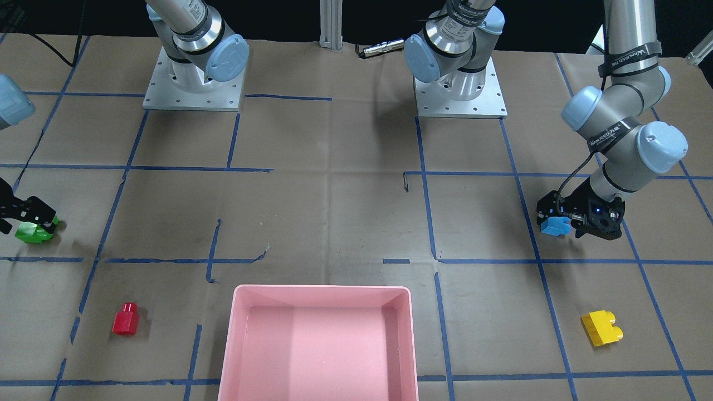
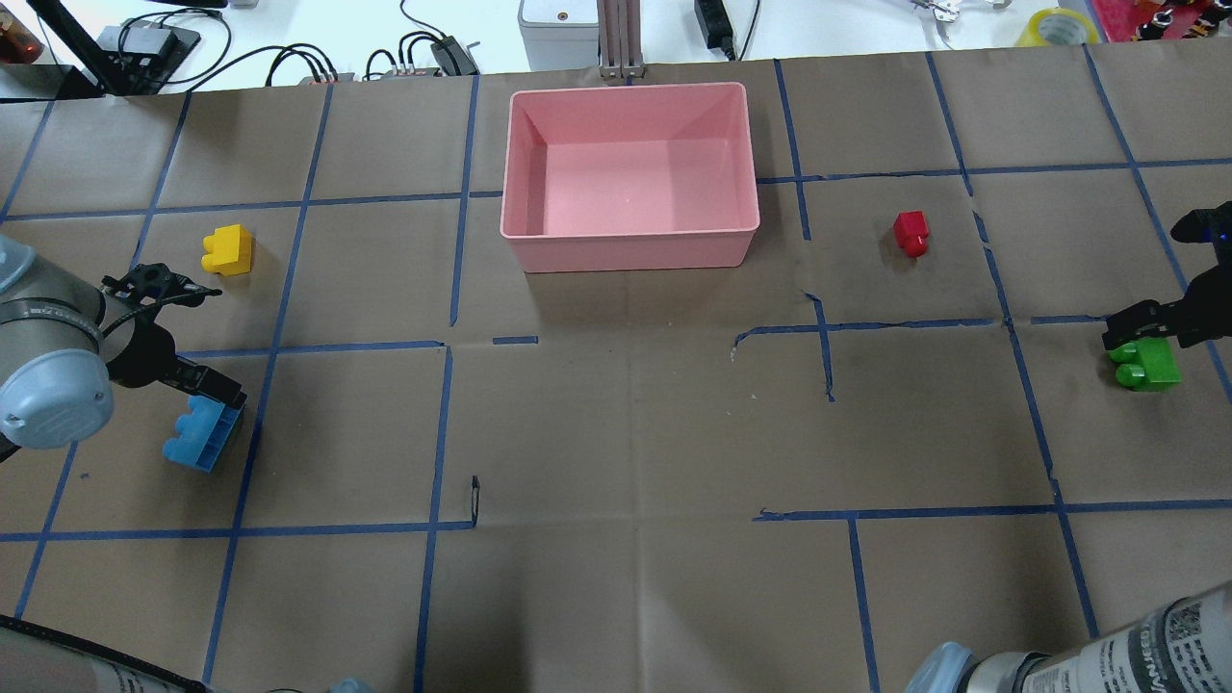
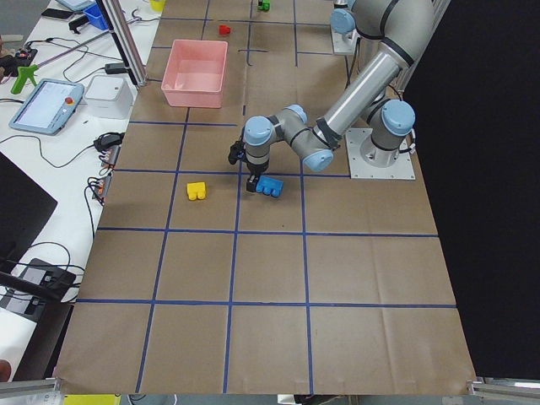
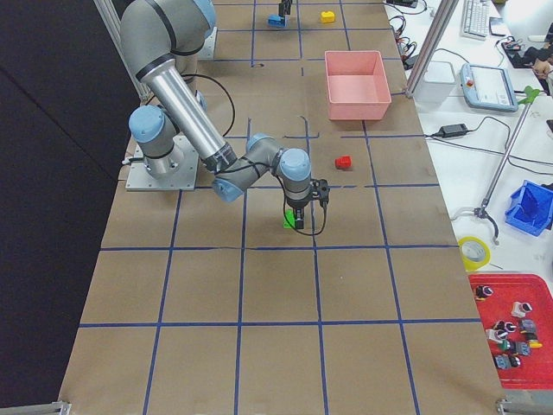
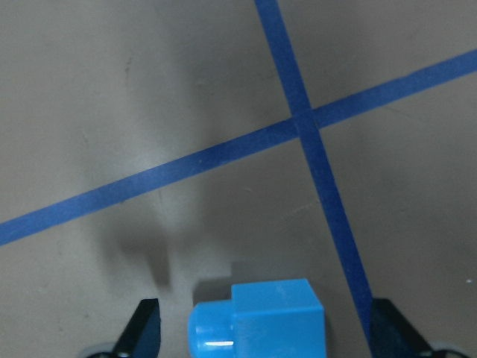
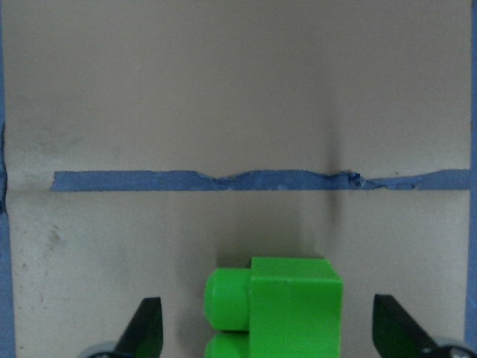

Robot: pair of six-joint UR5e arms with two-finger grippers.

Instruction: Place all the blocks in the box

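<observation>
Though cut off at the wrist view's lower edge, found the left gripper (image 5: pixel 267 332) spread wide, one finger on each side of the blue three-stud block (image 2: pixel 202 435), gaps showing, nothing clamped. Found the right gripper (image 6: pixel 268 328) parted likewise around the green two-stud block (image 2: pixel 1145 364), only its fingertips visible and the block's near end cropped. Could not tell whether the fingertips touched the paper. Noted the yellow block (image 2: pixel 228 249) and the red block (image 2: pixel 911 233) on the table, well apart, both outside the pink box (image 2: pixel 626 252).
</observation>
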